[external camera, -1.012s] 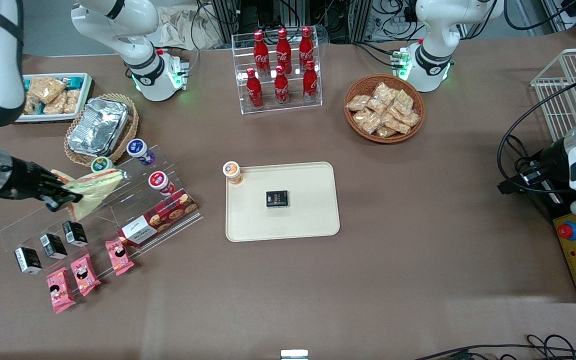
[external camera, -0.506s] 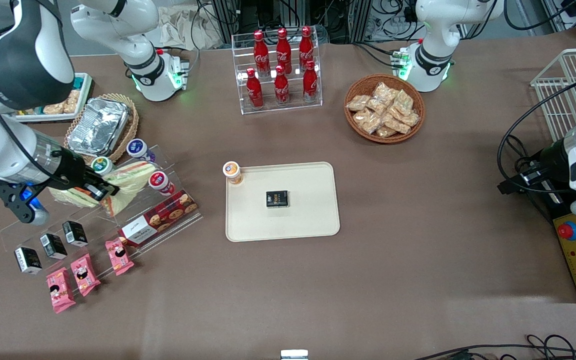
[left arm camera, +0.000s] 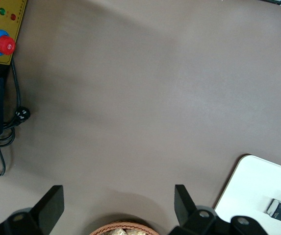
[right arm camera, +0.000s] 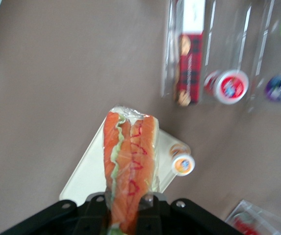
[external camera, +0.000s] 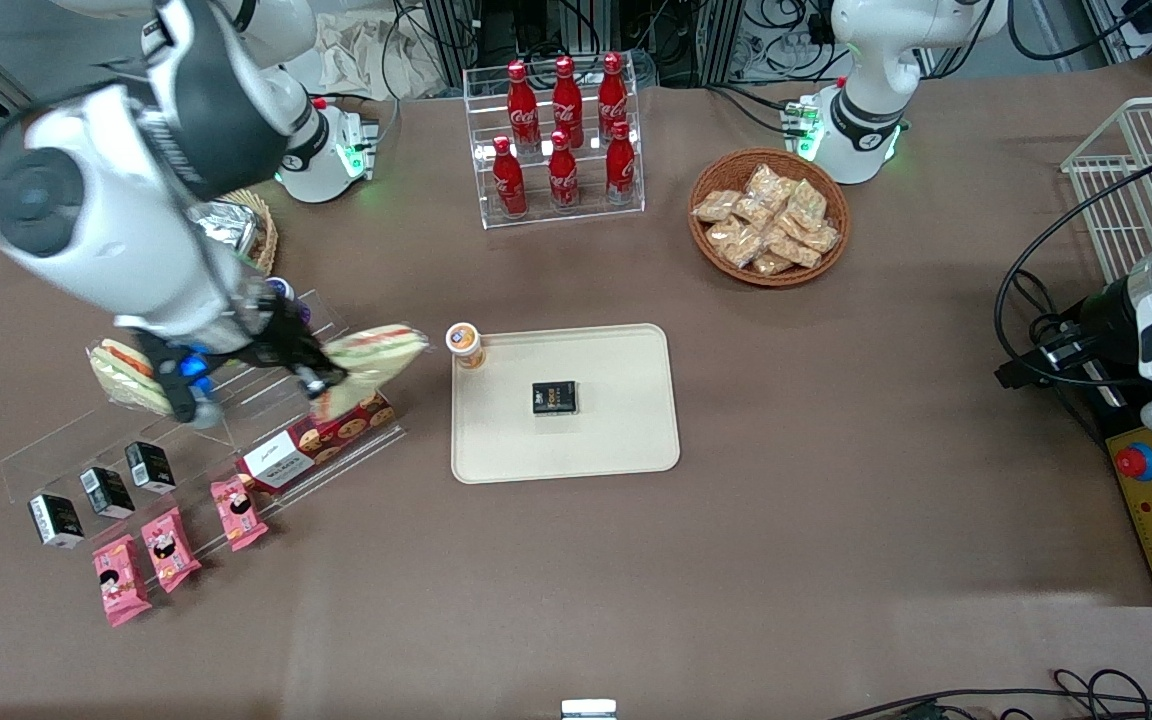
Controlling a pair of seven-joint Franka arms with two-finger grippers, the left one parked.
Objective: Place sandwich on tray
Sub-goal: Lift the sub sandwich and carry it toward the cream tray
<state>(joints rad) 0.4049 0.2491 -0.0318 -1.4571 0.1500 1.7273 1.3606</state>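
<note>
**Sandwich in the air, short of the tray**

Starting at the working arm's end of the table: a second wrapped sandwich (external camera: 122,373) lies on the upper step of the clear display rack (external camera: 66,455), apart from the action. Above that rack the right arm's gripper (external camera: 321,381) hangs with its fingers pressed onto one end of the sandwich (external camera: 377,352). In the right wrist view the wrapped wedge (right arm camera: 130,164) juts straight out from between them, filling edge toward the camera. Pinching one end leaves the rest of the wedge free, so I judge it can be laid flat without the fingers meeting the tray.

The sandwich is off every surface, over the rack's end and the cookie box (external camera: 314,441). Its free tip points at the small orange-lidded jar (external camera: 464,344), which stands at the tray's corner farthest from the front camera on this end.

Next comes the tray (external camera: 626,440), not yet reached. A small black box (external camera: 555,397) sits near its middle. Bare room shows nearer the front camera than the box and toward the parked arm's end. The low rim should be easy to clear. The jar is the likeliest thing to be clipped, so a path nearer the camera than the jar looks safer.
</note>
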